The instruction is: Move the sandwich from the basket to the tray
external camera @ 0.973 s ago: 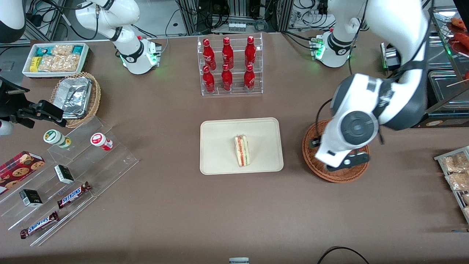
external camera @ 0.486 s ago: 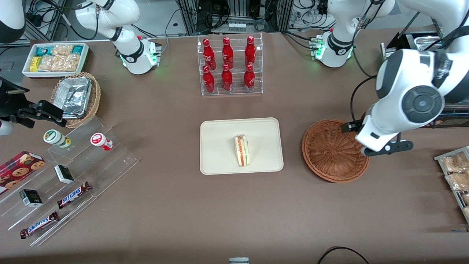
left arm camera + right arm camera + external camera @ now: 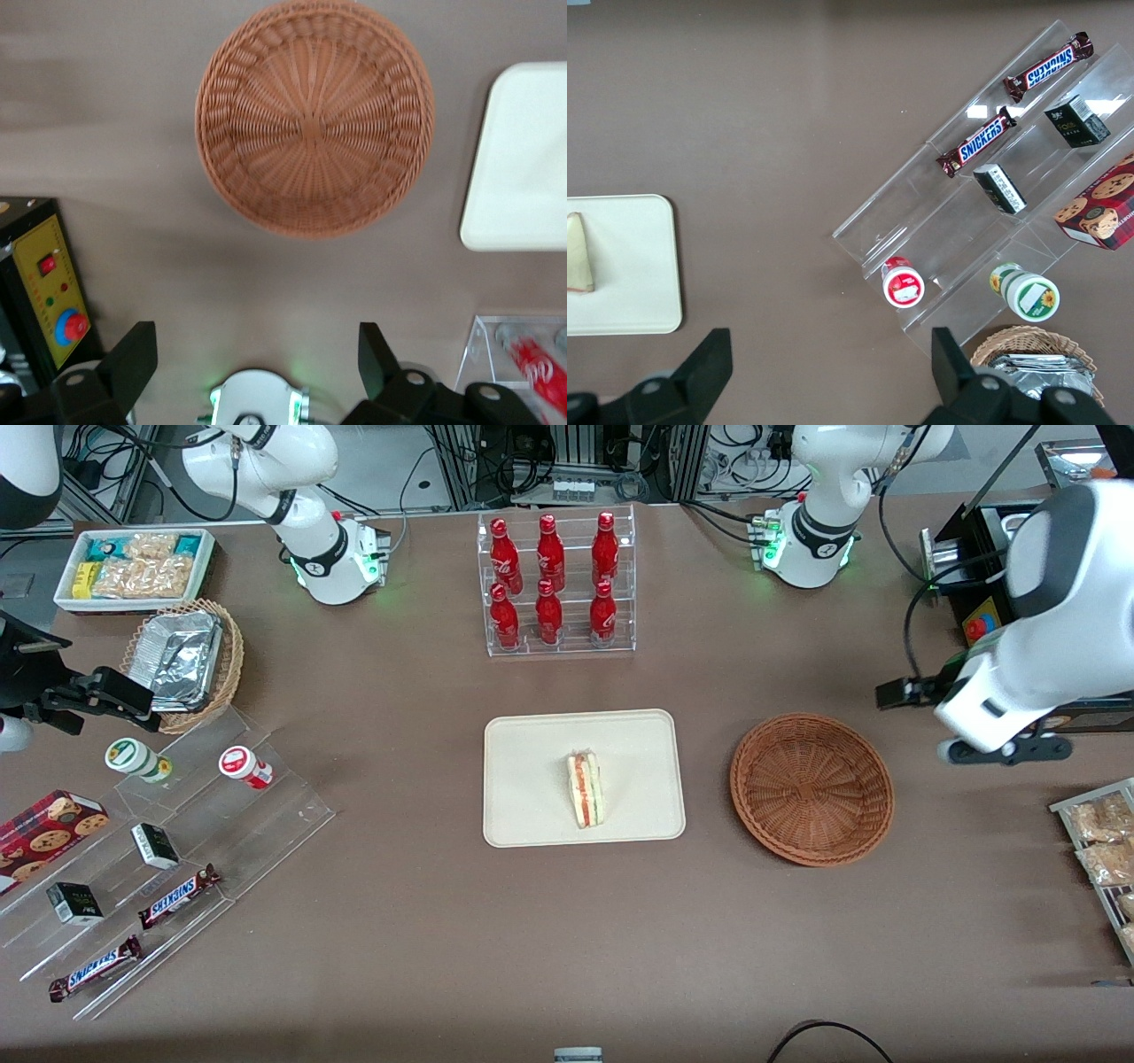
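The sandwich [image 3: 585, 788], a pale wedge with red and green layers, lies in the middle of the cream tray [image 3: 532, 779]. Beside the tray, toward the working arm's end of the table, sits the reddish-brown wicker basket [image 3: 811, 788] with nothing in it. My left gripper [image 3: 961, 722] hangs high above the table, past the basket's rim toward the working arm's end, open and holding nothing. The left wrist view looks down on the bare basket [image 3: 314, 115] and a corner of the tray [image 3: 523, 168], with the gripper [image 3: 255, 354] open. The right wrist view shows the sandwich [image 3: 578, 252] on the tray [image 3: 629, 266].
A clear rack of red bottles [image 3: 556, 584] stands farther from the front camera than the tray. A black box with a red button [image 3: 974, 624] and racks of snack packets [image 3: 1103, 841] are near my gripper. Toward the parked arm's end are a stepped acrylic shelf [image 3: 159, 850] and a tan foil basket [image 3: 182, 660].
My left arm has swung from over the basket toward the working arm's end of the table, uncovering the basket. The sandwich has stayed on the tray.
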